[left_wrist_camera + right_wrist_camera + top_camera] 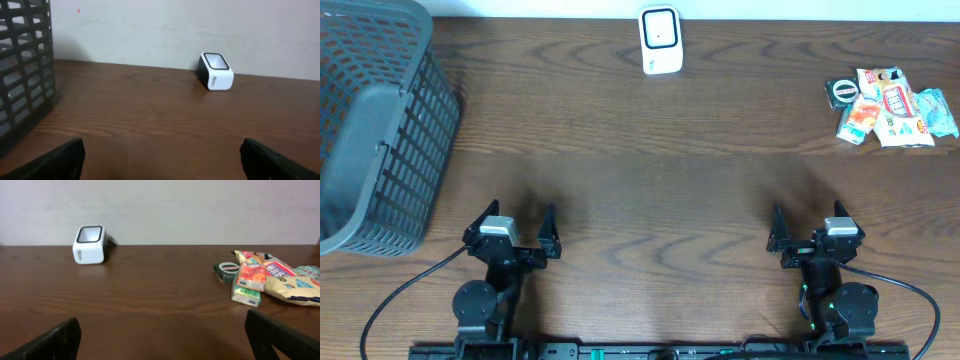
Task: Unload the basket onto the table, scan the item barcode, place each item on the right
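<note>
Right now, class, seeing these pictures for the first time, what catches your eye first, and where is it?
The colourful heap of snack packets at the far right of the dark table stands out most. Next come the white barcode scanner at the middle of the back edge and the large grey basket on the left. The left gripper and right gripper stand open and empty near the front.

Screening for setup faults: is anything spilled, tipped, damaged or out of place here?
Nothing stands out. The scanner stands upright at the far edge, the basket sits upright at left, and the snack packets lie in a loose heap at right. The left gripper and right gripper are open, empty.
</note>
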Robot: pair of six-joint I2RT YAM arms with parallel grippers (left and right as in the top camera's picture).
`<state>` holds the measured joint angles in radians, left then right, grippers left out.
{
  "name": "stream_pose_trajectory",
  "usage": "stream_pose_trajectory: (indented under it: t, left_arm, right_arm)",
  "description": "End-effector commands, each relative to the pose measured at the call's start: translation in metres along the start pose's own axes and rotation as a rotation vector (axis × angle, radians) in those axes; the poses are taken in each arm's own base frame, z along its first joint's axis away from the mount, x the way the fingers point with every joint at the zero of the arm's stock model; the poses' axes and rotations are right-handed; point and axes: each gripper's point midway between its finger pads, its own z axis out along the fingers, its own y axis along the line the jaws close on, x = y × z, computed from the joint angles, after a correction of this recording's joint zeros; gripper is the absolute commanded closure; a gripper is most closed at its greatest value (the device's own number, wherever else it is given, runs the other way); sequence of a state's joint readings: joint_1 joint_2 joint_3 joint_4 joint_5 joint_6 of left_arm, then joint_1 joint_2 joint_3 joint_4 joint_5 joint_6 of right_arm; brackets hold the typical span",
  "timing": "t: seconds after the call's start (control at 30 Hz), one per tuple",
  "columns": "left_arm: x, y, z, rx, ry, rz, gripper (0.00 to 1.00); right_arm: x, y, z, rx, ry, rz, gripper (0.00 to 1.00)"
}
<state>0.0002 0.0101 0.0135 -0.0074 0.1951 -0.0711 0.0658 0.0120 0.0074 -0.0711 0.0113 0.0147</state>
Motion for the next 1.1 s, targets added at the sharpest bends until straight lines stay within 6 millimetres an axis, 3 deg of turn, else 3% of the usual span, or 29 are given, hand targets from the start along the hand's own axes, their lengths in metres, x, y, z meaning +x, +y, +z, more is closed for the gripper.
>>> stream_pose_trajectory:
  t: [0.0,0.27,0.53,1.07]
  left_arm:
    - [0.0145,0.0047,-0.0001,-0.020,0.048,-0.024,0.02]
    - [0.0149,0.0063,-0.0001,-0.031,0.049,-0.056,0.02]
    - [0.0155,0.0005,0.0000,0.002,0.053,0.058,0.02]
    - [0.0156,0.0011,0.0000,-0.002,0.053,0.057,0.02]
  right_arm:
    - [0.0005,-0.0011,-0.0002,0.003,0.000,0.004,0.01]
    - [0.0005,-0.0011,-0.0002,0.003,0.000,0.004,0.01]
    - [0.0005,-0.0011,-0.0002,0.003,0.000,0.004,0.01]
    - [0.0004,-0.0011,-0.0002,0.003,-0.001,0.004,0.01]
